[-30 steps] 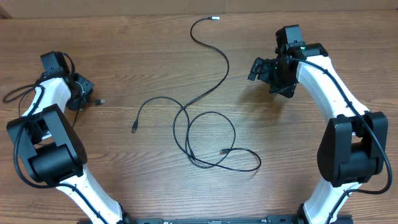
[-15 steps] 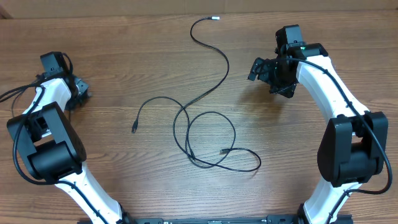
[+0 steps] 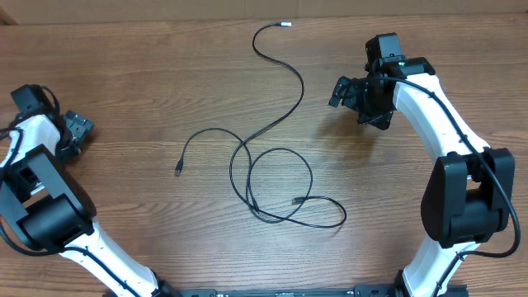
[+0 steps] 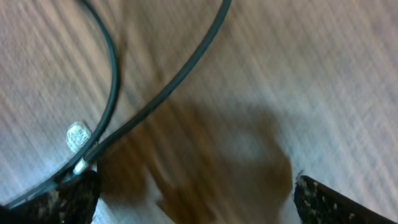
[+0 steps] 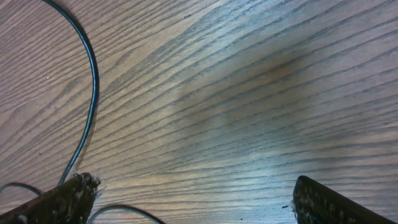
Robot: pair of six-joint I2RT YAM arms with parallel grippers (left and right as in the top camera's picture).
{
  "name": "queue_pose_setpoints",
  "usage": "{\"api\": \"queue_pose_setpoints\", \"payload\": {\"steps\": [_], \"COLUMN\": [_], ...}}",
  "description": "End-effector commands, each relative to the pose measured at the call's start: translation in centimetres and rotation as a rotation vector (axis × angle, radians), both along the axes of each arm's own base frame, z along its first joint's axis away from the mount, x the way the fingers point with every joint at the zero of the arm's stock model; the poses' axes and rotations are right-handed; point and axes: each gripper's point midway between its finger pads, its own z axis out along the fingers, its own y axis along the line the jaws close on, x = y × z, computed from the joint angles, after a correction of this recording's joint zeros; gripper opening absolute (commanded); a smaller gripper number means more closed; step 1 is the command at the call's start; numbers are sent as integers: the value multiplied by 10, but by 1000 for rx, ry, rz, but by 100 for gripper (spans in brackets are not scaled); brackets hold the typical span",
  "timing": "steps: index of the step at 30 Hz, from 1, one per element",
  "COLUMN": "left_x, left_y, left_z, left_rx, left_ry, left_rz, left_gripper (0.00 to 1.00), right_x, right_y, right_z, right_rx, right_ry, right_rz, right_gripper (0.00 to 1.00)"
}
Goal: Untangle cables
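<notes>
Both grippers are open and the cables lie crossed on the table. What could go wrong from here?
1. The cables cross several times in their loops. Pulling on one plug end could tighten the tangle instead of freeing it.
2. In the blurred left wrist view, a cable with a silvery tip runs close by a finger of the open left gripper. A careless move could snag and drag it.
</notes>
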Motion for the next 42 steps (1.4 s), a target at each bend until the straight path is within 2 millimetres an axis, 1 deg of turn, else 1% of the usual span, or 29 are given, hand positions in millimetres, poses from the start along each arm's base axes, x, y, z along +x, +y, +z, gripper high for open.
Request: {"api": "queue_pose_setpoints", "payload": {"steps": [1, 2, 5, 6, 7, 9, 10, 11, 12, 13, 16, 19, 20, 22, 23, 24, 26, 27, 28, 29, 31, 34, 36, 38, 39, 42], "left_x": [11, 17, 24, 25, 26, 27, 29, 29, 28, 25, 18, 12, 9, 1, -2, -4, -7, -9, -15, -19, -26, -32, -34, -38, -50, -62], "left_y": [-8, -8, -12, -14, -17, -25, -35, -45, -53, -77, -111, -132, -135, -132, -129, -125, -117, -109, -99, -95, -88, -77, -70, -64, -53, -39], "left_z": [23, 50, 92, 110, 122, 141, 153, 159, 161, 160, 149, 133, 127, 114, 110, 105, 101, 98, 96, 95, 94, 89, 83, 75, 63, 52], "left_rx": [-73, -58, -33, -23, -16, -20, -44, -72, -97, -188, -292, -312, -301, -245, -222, -188, -143, -113, -72, -52, -33, -1, 23, 31, 28, 32], "left_ry": [-45, -78, -130, -154, -173, -206, -236, -251, -255, -246, -190, -118, -90, -18, 3, 25, 45, 60, 89, 108, 134, 155, 174, 182, 191, 196], "left_rz": [-30, -25, -23, -29, -36, -53, -78, -98, -111, -149, -235, -298, -308, -299, -293, -284, -271, -257, -236, -225, -208, -203, -270, -285, -250, -233], "left_gripper": [100, 100, 100, 99, 100, 100, 94, 74, 43, 4, 4, 4, 4, 5, 8, 13, 33, 47, 76, 88, 98, 100, 100, 100, 100, 100], "right_x": [1, 1, 1, 1, 1, 1, 1, 1, 1, 1, 1, 1, 1, 1, 1, 1, 1, 1, 1, 1, 1, 1, 1, 1, 1, 1], "right_y": [1, 1, 1, 1, 1, 1, 1, 1, 1, 1, 1, 1, 1, 1, 1, 1, 1, 1, 1, 1, 1, 1, 1, 1, 1, 1], "right_z": [1, 1, 1, 1, 1, 1, 1, 1, 1, 1, 1, 1, 1, 1, 1, 1, 1, 1, 1, 1, 1, 1, 1, 1, 1, 1], "right_rx": [1, -2, -2, -2, -2, -2, -2, -2, -2, -2, -2, -2, -2, -2, -2, -2, -2, -2, -2, -2, -2, -2, -2, -2, -2, -2], "right_ry": [-7, -9, -8, -8, -8, -8, -8, -8, -8, -8, -8, -8, -8, -8, -8, -8, -8, -8, -8, -8, -8, -8, -8, -8, -8, -8], "right_rz": [2, 1, 1, 1, 1, 1, 1, 1, 1, 1, 1, 1, 1, 1, 1, 1, 1, 1, 1, 1, 1, 1, 1, 1, 1, 1], "right_gripper": [100, 100, 100, 100, 100, 100, 100, 100, 100, 100, 100, 100, 100, 100, 100, 100, 100, 100, 100, 100, 100, 100, 100, 100, 100, 100]}}
